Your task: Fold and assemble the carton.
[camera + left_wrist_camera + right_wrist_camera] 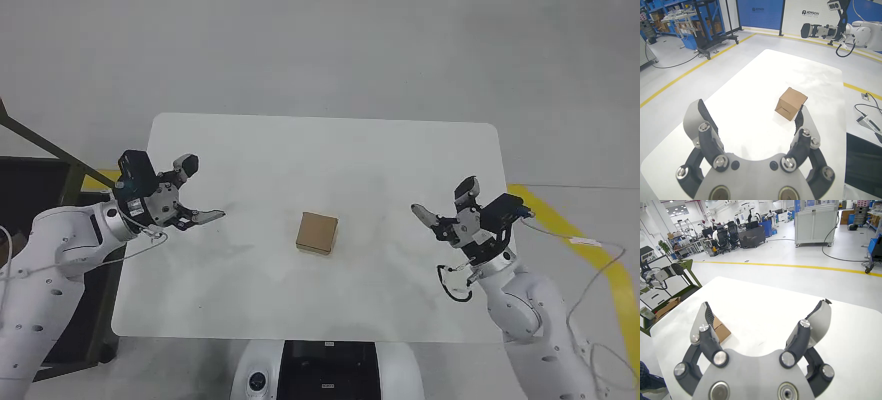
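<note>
Counting outward from the near edge of the white table (pixel 330 320), there are two grippers and one carton. The right gripper (pixel 443 196) is held over the table inside its right edge, its two fingers (pixel 697 321) spread wide with nothing between them and the tips turned toward the middle. The right wrist view shows the same wide gap, with ribbed dark pads lining the grey fingers. Level with it, about the middle of the table, sits the carton (pixel 316 232): a single small box of plain brown cardboard, roughly cubic, resting on the surface and turned slightly askew to the edges. Its top face is flat and closed. In the left wrist view one side shows folded-in flaps with diagonal creases and a narrow dark slit low down where they do not lie quite flush. Both grippers are well apart from the box. A little farther back, inside the left edge, the left gripper (pixel 205 187) is also over the table, its two fingers splayed wide and holding nothing. Beyond the left edge stands one dark green rack (pixel 685 261) with flattened brown cardboard (pixel 668 306) lying in it; the number of pieces cannot be told. Farther off, a yellow line (pixel 791 266) runs across the pale floor, and white wall panels (pixel 797 20) carry printed logos.
</note>
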